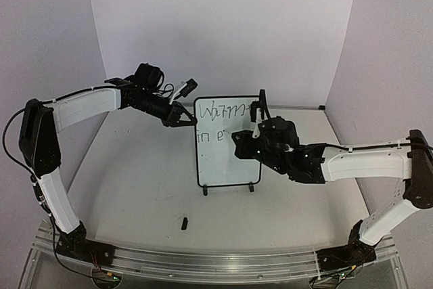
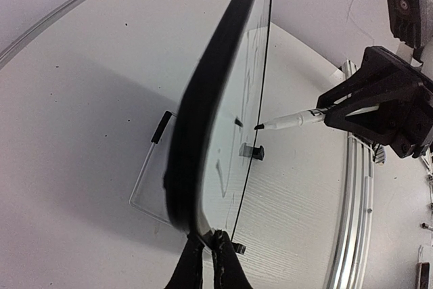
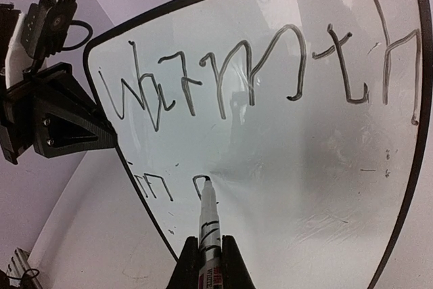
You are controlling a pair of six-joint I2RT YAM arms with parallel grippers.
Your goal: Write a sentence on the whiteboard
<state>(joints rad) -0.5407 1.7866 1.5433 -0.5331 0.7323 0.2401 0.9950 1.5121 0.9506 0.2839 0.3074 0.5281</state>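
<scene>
The whiteboard stands upright on its two black feet at the middle of the table. The sentence reads "Warmth" on the top line, with "in" and the start of another letter below. My right gripper is shut on a white marker whose tip touches the board at that started letter. My left gripper is shut on the left side of the board's black frame. In the top view the left gripper sits at the board's upper left edge and the right gripper is in front of its face.
A small black piece, perhaps a cap, lies on the table in front of the board. An aluminium rail runs along the near edge. White walls close in the back and both sides.
</scene>
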